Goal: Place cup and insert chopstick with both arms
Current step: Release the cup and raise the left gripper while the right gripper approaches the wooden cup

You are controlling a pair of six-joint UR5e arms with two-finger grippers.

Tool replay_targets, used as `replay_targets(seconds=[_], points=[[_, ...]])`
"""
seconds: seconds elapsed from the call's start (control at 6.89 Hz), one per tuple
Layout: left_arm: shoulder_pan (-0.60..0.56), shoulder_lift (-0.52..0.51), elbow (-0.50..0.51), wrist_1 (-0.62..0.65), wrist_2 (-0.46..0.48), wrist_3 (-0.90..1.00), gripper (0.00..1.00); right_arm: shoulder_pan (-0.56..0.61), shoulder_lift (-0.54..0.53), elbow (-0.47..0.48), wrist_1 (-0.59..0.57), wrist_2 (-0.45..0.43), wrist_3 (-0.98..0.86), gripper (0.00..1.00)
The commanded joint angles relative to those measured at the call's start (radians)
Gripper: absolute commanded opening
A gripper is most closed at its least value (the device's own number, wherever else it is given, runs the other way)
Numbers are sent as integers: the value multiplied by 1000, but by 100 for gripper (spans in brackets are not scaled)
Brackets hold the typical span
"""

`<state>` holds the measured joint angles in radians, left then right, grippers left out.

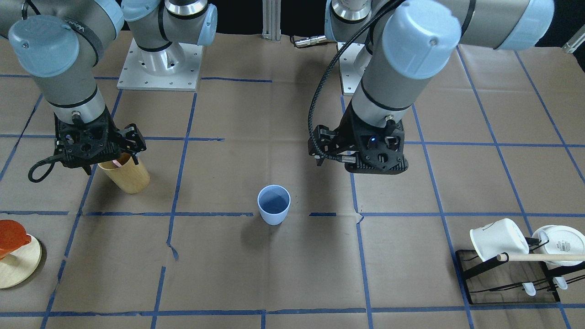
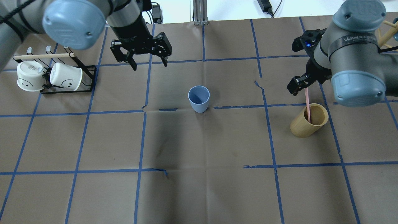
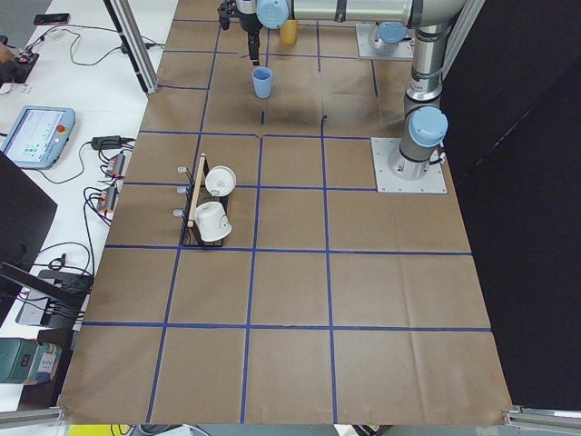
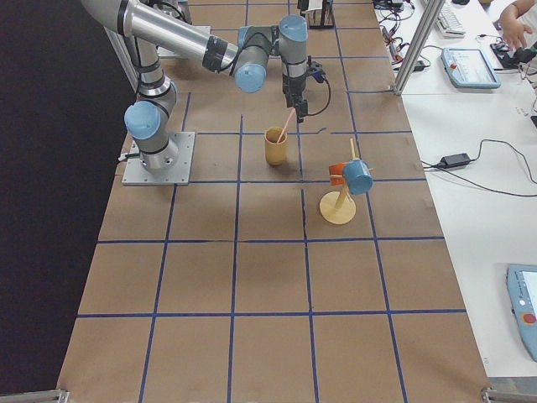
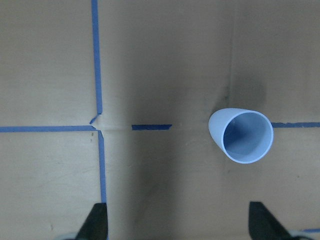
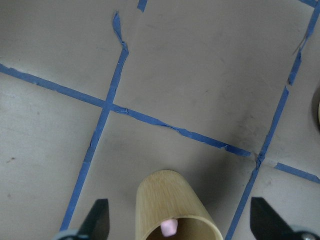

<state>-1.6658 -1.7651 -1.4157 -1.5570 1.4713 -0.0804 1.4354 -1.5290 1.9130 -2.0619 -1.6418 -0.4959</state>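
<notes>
The light-blue cup (image 2: 199, 99) stands upright near the table's middle; it also shows in the front view (image 1: 274, 205) and the left wrist view (image 5: 242, 135). My left gripper (image 2: 150, 64) is open and empty, above the table beyond and to the left of the cup. A pale-pink chopstick (image 2: 307, 102) leans inside the tan wooden cup (image 2: 307, 123). My right gripper (image 1: 111, 165) hovers over that cup, open. In the right wrist view the chopstick's tip (image 6: 169, 227) sits between the spread fingers, touching neither.
A black rack (image 2: 88, 79) at the left holds two white mugs (image 2: 65, 76) under a long wooden rod (image 2: 43, 56). A round wooden stand (image 1: 20, 267) with an orange piece stands beyond the wooden cup at the right end.
</notes>
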Motion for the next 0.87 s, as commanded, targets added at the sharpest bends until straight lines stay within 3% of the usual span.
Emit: replay_targets(seconds=[0.0,0.44,0.73], points=[[70,102,-38,-34,0,111,99,-24,-3,7,6,3,-6,89],[74,198,-161,-6,4,104,100,-38,-6,49,0,7,-7,77],[71,199,-166,-29,162,91,100,-35,-8,44,-1,8,-6,61]])
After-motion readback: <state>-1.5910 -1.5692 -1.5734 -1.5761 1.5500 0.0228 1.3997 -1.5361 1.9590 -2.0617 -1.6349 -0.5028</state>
